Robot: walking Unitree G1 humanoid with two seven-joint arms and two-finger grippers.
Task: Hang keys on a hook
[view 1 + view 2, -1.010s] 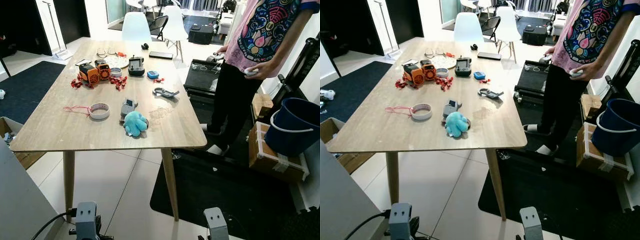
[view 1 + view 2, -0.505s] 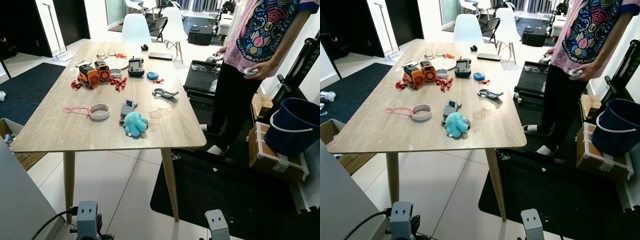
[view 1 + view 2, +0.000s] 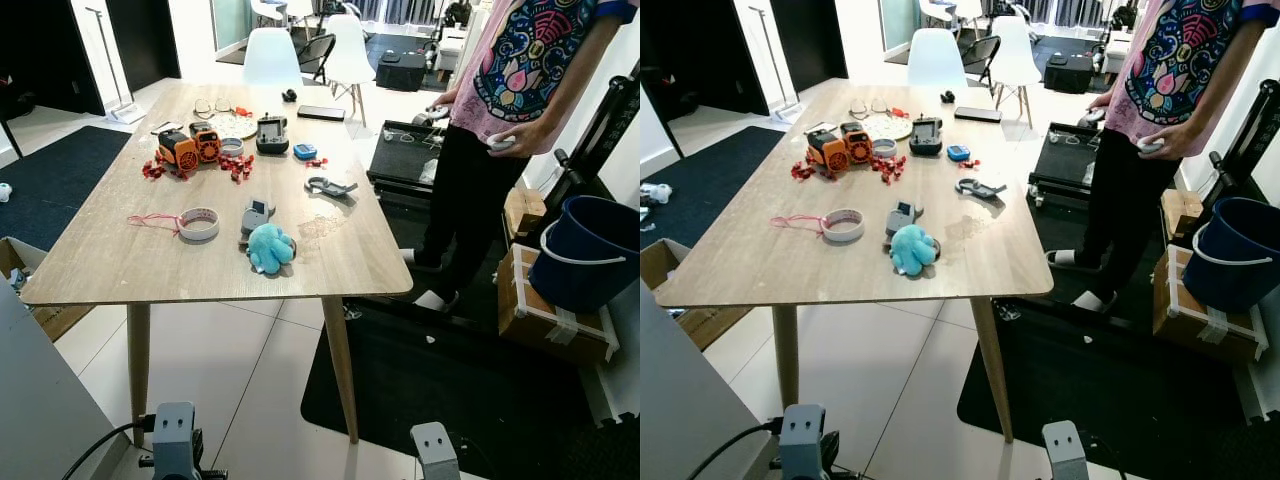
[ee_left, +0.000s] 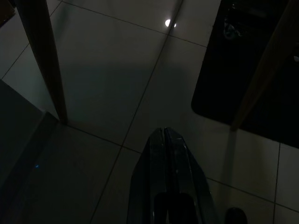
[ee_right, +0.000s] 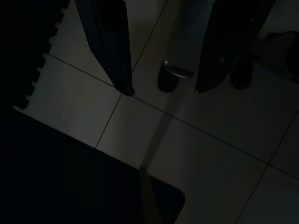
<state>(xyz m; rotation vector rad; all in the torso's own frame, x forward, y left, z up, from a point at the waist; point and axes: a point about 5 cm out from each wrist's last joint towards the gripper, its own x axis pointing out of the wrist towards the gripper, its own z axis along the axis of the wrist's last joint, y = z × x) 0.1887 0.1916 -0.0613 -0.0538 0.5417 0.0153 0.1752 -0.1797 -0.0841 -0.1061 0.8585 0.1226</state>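
The grey metal carabiner keys [image 3: 330, 185] on the light wooden table [image 3: 120, 262] look light and loose; best grasp the ring. Left gripper [image 4: 164, 135] pressed together, right gripper [image 5: 161, 91] spread wide.

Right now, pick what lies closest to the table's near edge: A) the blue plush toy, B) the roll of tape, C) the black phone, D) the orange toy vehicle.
A: the blue plush toy sits nearer the table's front edge than the roll of tape, with the orange toy vehicle and black phone far behind.
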